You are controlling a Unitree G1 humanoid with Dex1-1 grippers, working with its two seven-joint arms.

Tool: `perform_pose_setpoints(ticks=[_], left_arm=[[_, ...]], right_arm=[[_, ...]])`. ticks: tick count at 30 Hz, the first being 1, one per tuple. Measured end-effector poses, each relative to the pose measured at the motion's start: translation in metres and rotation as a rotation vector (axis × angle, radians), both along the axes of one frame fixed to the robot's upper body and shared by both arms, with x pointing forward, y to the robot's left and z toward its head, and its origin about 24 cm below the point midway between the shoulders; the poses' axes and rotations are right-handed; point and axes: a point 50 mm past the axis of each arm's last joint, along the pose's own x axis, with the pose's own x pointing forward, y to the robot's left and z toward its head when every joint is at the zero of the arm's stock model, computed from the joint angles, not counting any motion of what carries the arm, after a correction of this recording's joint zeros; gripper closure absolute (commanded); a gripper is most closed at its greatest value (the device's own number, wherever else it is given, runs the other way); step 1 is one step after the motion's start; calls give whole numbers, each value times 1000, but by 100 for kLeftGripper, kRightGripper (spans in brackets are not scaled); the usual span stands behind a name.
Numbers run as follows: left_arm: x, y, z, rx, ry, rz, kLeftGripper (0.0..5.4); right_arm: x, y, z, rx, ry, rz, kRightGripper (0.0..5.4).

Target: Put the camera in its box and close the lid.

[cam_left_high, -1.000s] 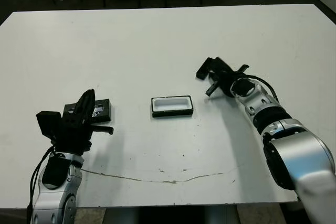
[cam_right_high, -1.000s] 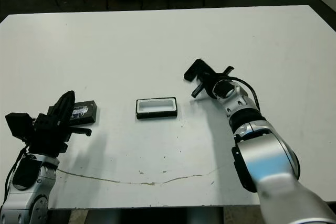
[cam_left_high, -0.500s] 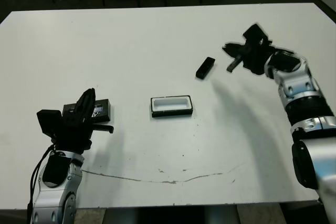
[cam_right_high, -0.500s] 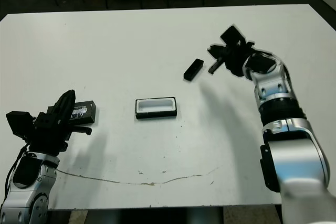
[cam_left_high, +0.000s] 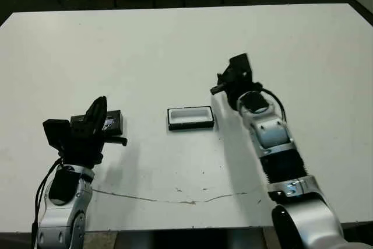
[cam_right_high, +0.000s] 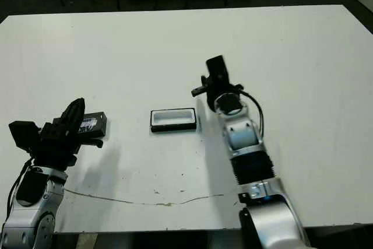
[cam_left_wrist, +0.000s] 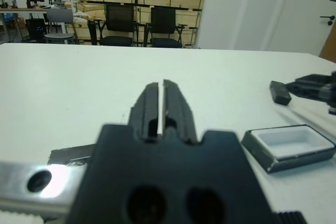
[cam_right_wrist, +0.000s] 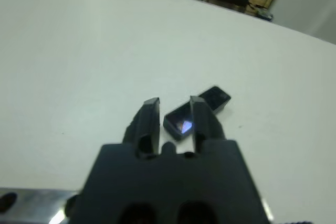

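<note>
I see white table [cam_left_high: 175,39] filling head views. Right arm reaches in over table centre, elbow bent, right tool [cam_right_wrist: 174,113] released, fingers slightly apart, hovering above camera. Camera [cam_right_wrist: 195,112] on table just beyond box's right end; head views hide it behind tool, right wrist view shows bluish glint. Left arm low at table's left, left tool [cam_left_wrist: 160,97] clenched on nothing. Box [cam_left_high: 190,117] open, white lining up, centre. Lid [cam_left_high: 111,122] just behind left tool.

Camera [cam_right_wrist: 195,112], box [cam_left_high: 190,117] (open), lid [cam_left_high: 111,122] apart.
</note>
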Motion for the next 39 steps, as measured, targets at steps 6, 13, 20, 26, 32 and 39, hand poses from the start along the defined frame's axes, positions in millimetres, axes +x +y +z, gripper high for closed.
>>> perform_pose_setpoints(ticks=[6,13,20,26,32,39], left_arm=[[0,1,-1,0,-1,1,540],[0,1,-3,-5,6,-6,540],[1,2,-7,-5,16,-13,540],[1,2,-8,-9,18,-17,540],[1,2,-8,-6,15,-20,540],[0,2,-8,-6,16,-20,540]], right_arm=[[17,13,3,-58,-71,-91,252],[31,14,1,-6,-172,-229,132],[39,6,9,3,-249,-374,6],[39,3,7,15,-230,-431,1],[39,8,4,44,-160,-455,1],[36,22,-1,158,-98,-459,1]])
